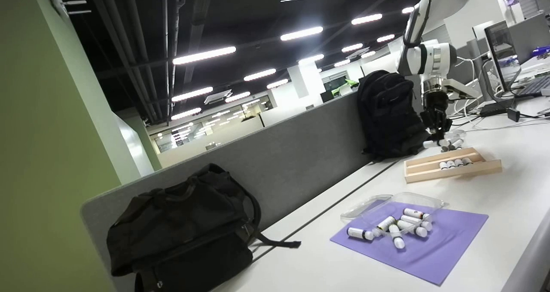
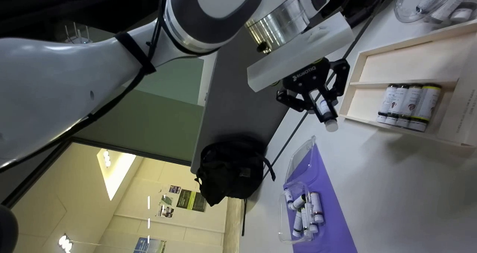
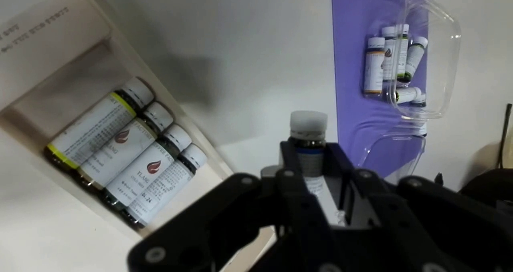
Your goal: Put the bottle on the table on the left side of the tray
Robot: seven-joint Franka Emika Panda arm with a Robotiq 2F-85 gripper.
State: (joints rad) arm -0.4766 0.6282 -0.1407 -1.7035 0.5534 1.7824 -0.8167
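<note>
Clamps a small dark white-capped bottle [image 3: 309, 129] in the closed-in black jointed hand [image 3: 308, 154], above the long off-white surface [image 3: 256, 63]. In the wrist view, shows four white-labelled bottles [image 3: 138, 174] in one compartment of the shallow tan wooden tray [image 3: 76, 89] at nine o'clock; farther, at two o'clock, more bottles [image 3: 374, 71] in or beside a clear plastic box [image 3: 448, 65].

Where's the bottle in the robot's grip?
In the wrist view, the bottle is just right of centre, in the gripper, with the tray to its left and the mat at upper right.
</note>
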